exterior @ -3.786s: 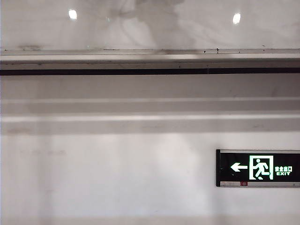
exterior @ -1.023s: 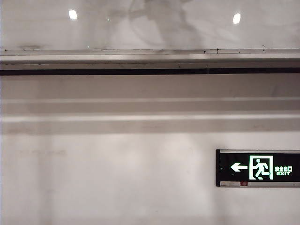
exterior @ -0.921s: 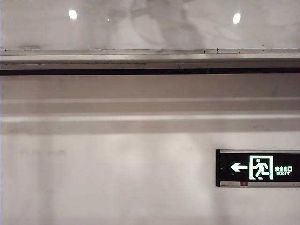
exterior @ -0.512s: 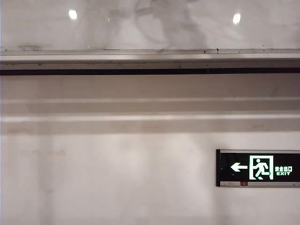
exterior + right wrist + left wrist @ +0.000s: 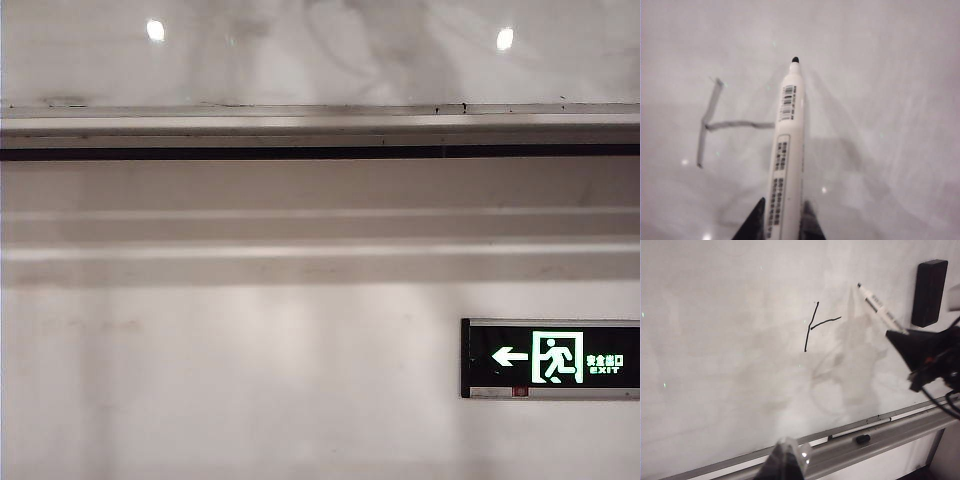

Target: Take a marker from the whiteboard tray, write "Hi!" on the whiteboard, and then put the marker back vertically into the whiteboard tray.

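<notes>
Two round light reflections sit on the whiteboard [image 5: 320, 55] in the exterior view, above the whiteboard tray [image 5: 320, 135], a silver-grey ledge with a black stripe running the full width. Below it lie pale wall mouldings and, to the lower right, a lit exit sign [image 5: 550, 358]. No gripper and no marker appear in this view.

The left wrist view shows the left gripper [image 5: 785, 462] only as a dark fingertip at the frame edge, near the tray [image 5: 900, 427]; whether its jaws stand apart or together cannot be told, and nothing is seen in it. Well beyond it, the right gripper [image 5: 907, 337] appears as a dark wedge holding the marker [image 5: 880, 310], whose uncapped tip points at the board [image 5: 730, 340], just beside the end of a short cross-stroke. A long vertical stroke [image 5: 810, 327] joins that cross-stroke. A black eraser [image 5: 929, 292] sticks to the board beyond the right gripper. On the tray below the right gripper lie a second pen [image 5: 860, 427] and a small black cap [image 5: 863, 439].

The right wrist view shows the right gripper [image 5: 780, 220] clamped on the marker [image 5: 785, 150], one dark finger on each side of the white barrel. The black tip projects away from the fingers toward the board [image 5: 890, 100]; contact cannot be confirmed. The two written strokes [image 5: 710, 122] lie just beside the barrel.
</notes>
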Robot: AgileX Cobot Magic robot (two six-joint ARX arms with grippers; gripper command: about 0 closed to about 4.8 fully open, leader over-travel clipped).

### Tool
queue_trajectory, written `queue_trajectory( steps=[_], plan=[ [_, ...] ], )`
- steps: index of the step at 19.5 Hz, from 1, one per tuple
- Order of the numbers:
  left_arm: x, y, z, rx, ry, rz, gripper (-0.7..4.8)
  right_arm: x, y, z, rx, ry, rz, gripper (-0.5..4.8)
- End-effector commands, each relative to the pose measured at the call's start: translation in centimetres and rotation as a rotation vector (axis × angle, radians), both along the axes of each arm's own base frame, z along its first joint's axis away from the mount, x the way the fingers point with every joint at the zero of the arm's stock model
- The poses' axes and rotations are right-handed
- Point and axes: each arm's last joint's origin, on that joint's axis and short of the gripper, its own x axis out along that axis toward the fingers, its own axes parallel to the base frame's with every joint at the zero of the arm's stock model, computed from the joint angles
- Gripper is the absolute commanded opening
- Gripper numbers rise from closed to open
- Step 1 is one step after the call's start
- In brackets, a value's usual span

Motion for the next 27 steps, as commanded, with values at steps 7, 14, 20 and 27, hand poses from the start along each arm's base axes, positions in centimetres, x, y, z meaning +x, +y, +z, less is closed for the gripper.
queue_trajectory(
  steps=[7,14,20,27],
  plan=[
    [-0.2,0.0,0.2,0.002,-0.021,-0.004,-0.06,0.5,-0.3,0.0,0.006,-0.02,0.016,-0.05],
    [-0.2,0.0,0.2,0.002,-0.021,-0.004,-0.05,0.8,-0.2,-0.4,-0.01,0.0,0.031,-0.05],
    [-0.2,0.0,0.2,0.002,-0.021,-0.004,-0.06,1.9,0.5,-1.5,-0.031,0.031,0.035,-0.05],
    [-0.2,0.0,0.2,0.002,-0.021,-0.004,-0.05,1.8,0.3,-2.1,-0.059,0.1,0.006,-0.05]
  ],
)
